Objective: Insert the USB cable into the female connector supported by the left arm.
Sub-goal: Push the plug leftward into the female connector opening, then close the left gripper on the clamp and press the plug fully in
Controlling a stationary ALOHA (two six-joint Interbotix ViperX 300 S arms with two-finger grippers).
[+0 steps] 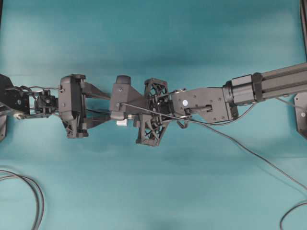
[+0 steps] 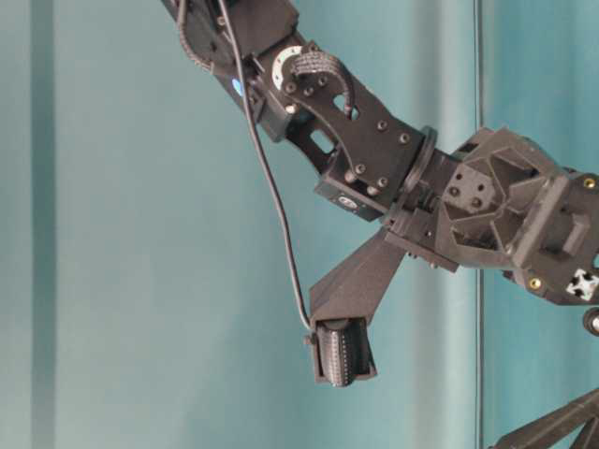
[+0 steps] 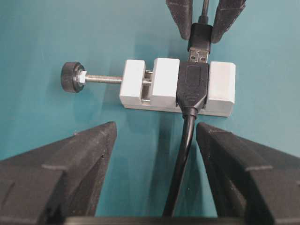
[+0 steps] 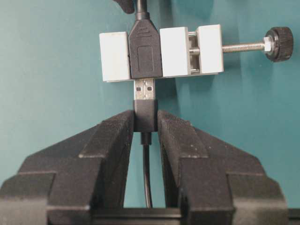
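While the right gripper (image 4: 145,123) pinches the black plug housing of the USB cable (image 4: 145,115), its grey metal tip meets the mouth of the female connector (image 4: 145,56) just ahead, seemingly partly entered. Insertion is under way; next comes a straight push forward. A blocky white clamp (image 3: 159,84) with threaded rod and ribbed knob holds the connector. The left gripper (image 3: 154,154) stands wide, empty, the clamp just beyond its fingertips.

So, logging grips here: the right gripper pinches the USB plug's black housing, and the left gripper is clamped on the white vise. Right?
Not quite. The left gripper is open, its fingers apart from the white vise, as the left wrist view shows. The right gripper does pinch the USB plug.
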